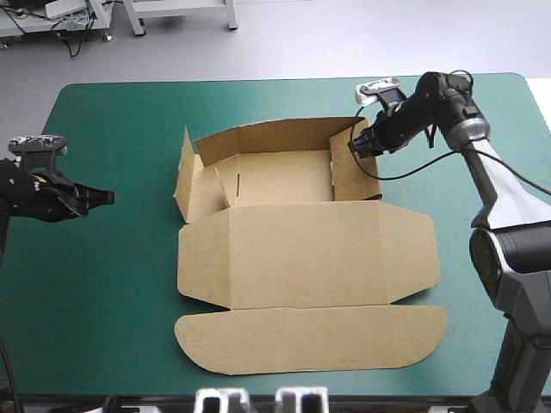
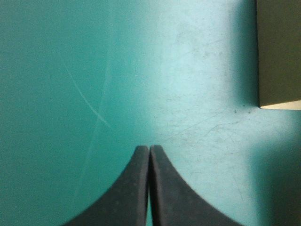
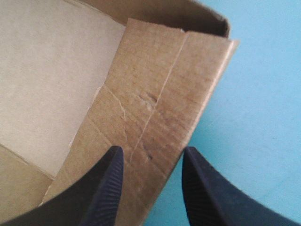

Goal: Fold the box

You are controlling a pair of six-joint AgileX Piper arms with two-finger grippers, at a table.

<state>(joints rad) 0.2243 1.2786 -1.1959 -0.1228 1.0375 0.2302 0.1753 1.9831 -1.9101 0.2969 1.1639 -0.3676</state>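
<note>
The brown box (image 1: 301,249) lies mid-table. Its back wall and right wall (image 3: 160,94) are raised, its left flaps stand half up, and the lid with its rounded front flap lies flat toward the near edge. My right gripper (image 1: 355,144) is open at the box's back right corner. Its black fingers (image 3: 106,188) stand apart at the top of the right wall, the board showing between them. My left gripper (image 1: 108,197) is shut and holds nothing, well above the teal-green cover, well left of the box. A corner of the box (image 2: 280,52) shows ahead of it.
The teal-green cover (image 1: 112,284) runs from the box's left flaps out to the table's left edge, under my left arm. Another strip of cover (image 1: 508,112) lies between the box's right wall and the table's right edge.
</note>
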